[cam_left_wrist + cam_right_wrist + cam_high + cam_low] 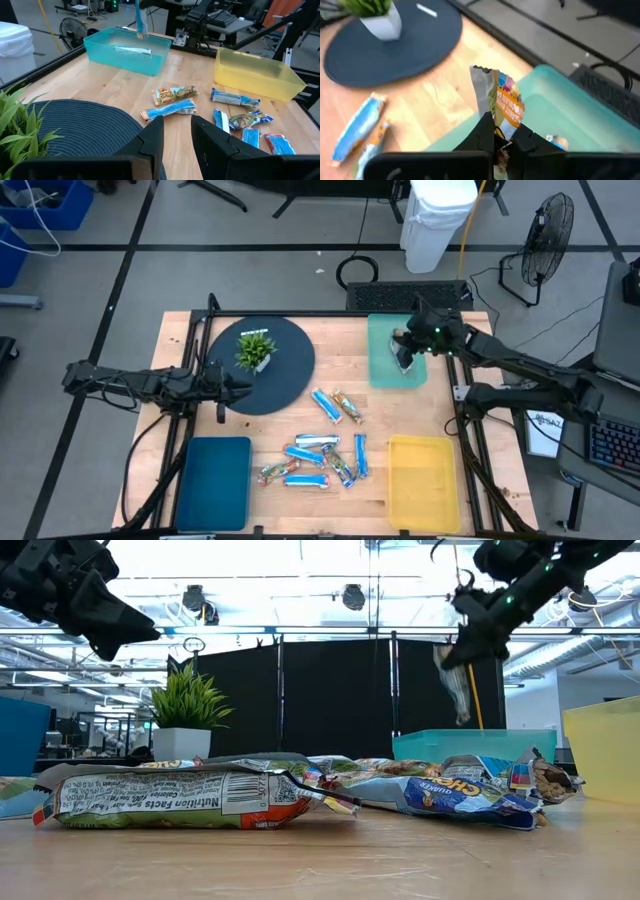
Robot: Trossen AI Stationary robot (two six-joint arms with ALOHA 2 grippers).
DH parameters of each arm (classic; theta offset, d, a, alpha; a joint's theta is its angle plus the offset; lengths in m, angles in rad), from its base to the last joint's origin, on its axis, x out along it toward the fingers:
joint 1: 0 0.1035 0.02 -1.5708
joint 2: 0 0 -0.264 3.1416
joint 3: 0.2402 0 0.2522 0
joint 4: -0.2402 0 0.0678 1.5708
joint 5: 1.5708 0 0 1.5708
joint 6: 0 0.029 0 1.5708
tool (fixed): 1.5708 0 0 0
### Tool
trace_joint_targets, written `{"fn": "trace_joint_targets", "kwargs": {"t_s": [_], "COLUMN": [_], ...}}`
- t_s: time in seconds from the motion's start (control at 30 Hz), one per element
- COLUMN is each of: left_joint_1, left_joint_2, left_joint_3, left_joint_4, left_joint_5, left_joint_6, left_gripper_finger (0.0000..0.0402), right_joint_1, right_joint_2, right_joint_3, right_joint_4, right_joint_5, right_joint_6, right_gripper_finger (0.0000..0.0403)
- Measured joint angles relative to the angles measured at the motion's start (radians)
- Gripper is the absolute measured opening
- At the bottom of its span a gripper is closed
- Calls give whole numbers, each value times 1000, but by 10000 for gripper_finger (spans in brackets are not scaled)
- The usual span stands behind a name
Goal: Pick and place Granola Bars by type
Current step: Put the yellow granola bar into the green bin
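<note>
Several granola bars [322, 458] in blue-white and multicoloured wrappers lie flat mid-table, and two more [338, 406] lie nearer the far side. My right gripper [404, 352] hovers over the teal tray [382, 370], shut on a multicoloured bar [501, 100]. A blue-white bar [132, 50] lies inside that tray. My left gripper [177, 135] is open and empty above the near edge of the dark round mat [290, 375]. My right gripper pinches the multicoloured bar by one end [501, 126] between its two fingers, reaching in from the right at a slant. The bar is lifted clear and hangs below the fingers, its free end [458, 705] above the teal tray.
A potted plant [255, 350] stands on the round mat. A blue tray [213, 480] sits at the near left and a yellow tray [423, 480] at the near right. Bare wood lies between the teal tray and the bars.
</note>
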Motion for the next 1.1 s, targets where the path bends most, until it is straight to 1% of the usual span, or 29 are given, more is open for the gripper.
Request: {"fn": "trace_joint_targets", "kwargs": {"t_s": [0.17, 0.33, 0.67, 0.77, 0.97, 1.1], "left_joint_1": [0, 0, 0, 0, 0, 0], "left_joint_2": [0, 0, 0, 0, 0, 0], "left_joint_3": [0, 0, 0, -1, -1, -1], "left_joint_4": [0, 0, 1, 1, 1, 1], "left_joint_5": [0, 0, 0, 0, 0, 0], "left_joint_6": [0, 1, 4, 3, 3, 3], "left_gripper_finger": [102, 102, 102, 102, 102, 102], "right_joint_1": [0, 1, 1, 1, 1, 1], "right_joint_2": [41, 49, 43, 43, 43, 43], "right_joint_3": [-45, -82, -85, -84, -85, -85], "right_joint_4": [18, 44, 88, 103, 101, 101], "right_joint_5": [-3, -3, -3, -3, -3, -3], "right_joint_6": [14, 19, 21, 43, 45, 45], "right_gripper_finger": [6, 6, 11, 31, 95, 127]}}
